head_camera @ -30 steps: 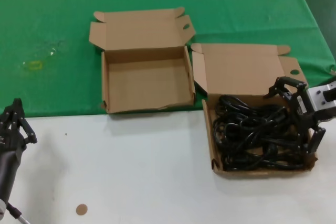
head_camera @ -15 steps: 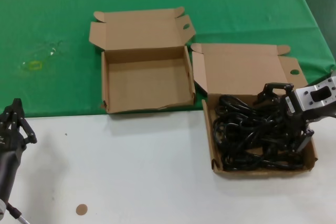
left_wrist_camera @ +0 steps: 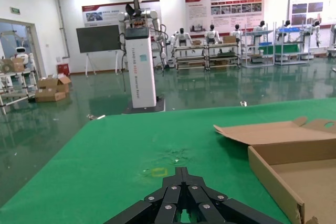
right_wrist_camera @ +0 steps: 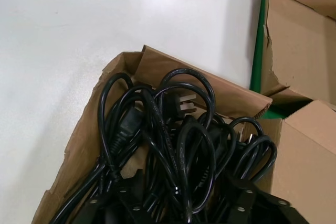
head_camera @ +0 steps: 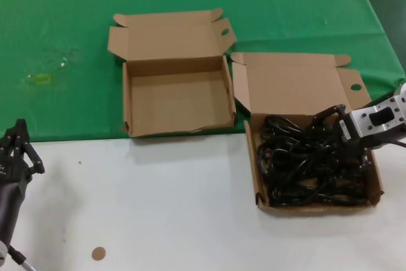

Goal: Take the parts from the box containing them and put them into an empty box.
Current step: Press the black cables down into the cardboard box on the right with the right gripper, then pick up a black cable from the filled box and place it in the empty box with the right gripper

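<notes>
Reaching into the power cords (head_camera: 311,163), right gripper (head_camera: 351,136) with fingers spread, nothing visibly clamped; no legible labels.

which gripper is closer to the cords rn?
Right. The right gripper is down in the full box, fingers spread among the cords. The left gripper sits at the table's left edge, far from them.

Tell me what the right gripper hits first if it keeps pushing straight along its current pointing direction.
Most likely the tangle of black power cords: the right gripper is already down among them in the full box, open fingers straddling loops. Beyond them probably lies the box floor, hidden here.
</notes>
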You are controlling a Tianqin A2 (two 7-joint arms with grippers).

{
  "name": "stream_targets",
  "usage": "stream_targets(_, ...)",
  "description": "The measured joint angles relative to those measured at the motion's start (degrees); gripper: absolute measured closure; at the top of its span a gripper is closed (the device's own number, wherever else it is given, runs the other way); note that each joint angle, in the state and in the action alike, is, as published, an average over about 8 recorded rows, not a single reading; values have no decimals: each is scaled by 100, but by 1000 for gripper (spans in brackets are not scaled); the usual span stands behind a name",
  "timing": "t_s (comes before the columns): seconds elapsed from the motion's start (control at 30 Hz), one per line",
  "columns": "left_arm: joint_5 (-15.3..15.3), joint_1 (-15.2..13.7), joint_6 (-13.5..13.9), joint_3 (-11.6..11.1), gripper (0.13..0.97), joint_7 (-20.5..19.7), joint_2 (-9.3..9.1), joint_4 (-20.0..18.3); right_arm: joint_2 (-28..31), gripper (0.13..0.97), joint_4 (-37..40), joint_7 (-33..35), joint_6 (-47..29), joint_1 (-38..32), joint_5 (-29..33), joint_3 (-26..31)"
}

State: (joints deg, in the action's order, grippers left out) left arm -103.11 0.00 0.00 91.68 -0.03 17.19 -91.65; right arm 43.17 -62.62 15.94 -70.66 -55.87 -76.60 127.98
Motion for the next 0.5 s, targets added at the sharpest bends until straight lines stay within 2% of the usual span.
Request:
stream_targets(0.2, 0, 0, 0, 0, 953, 0, 0, 0, -60, 609, 29, 18, -54, 0, 78, -93)
stream_targets(0.33, 0, 0, 0, 0, 953, 0, 0, 0, -78, 609, 11, -2, -91, 6, 124, -145)
stream_targets(0.5, 0, 0, 0, 0, 953, 0, 0, 0, -71, 716, -46, -61, -152, 23, 160, -207)
